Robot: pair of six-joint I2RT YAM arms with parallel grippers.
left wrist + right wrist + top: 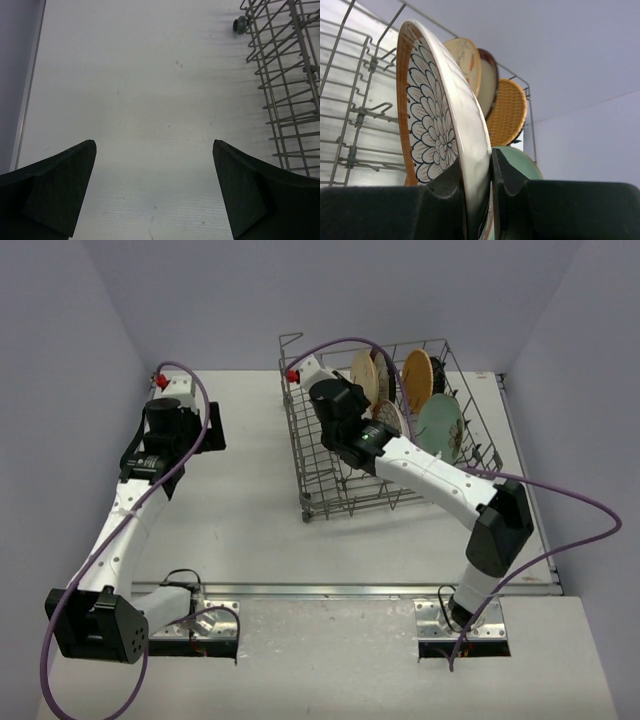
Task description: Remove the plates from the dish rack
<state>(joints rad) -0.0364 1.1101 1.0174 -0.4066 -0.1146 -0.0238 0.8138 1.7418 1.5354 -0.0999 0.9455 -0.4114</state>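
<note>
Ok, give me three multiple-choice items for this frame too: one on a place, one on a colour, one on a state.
1. Where does the left gripper hang?
A. Over bare table, beside the dish rack
B. Inside the dish rack
C. Behind the right arm's base

2. Seen from above, what colour is the rightmost plate in the rack?
A. Black
B. Mint green
C. Blue

3. How is the right gripper?
A. Open above the rack
B. Shut on a rack wire
C. Shut on the floral plate

Answers:
1 A: the left wrist view shows table between its open jaws and the rack off to one side.
2 B: the top view shows it pale green.
3 C: the right wrist view shows both jaws pinching its rim.
</note>
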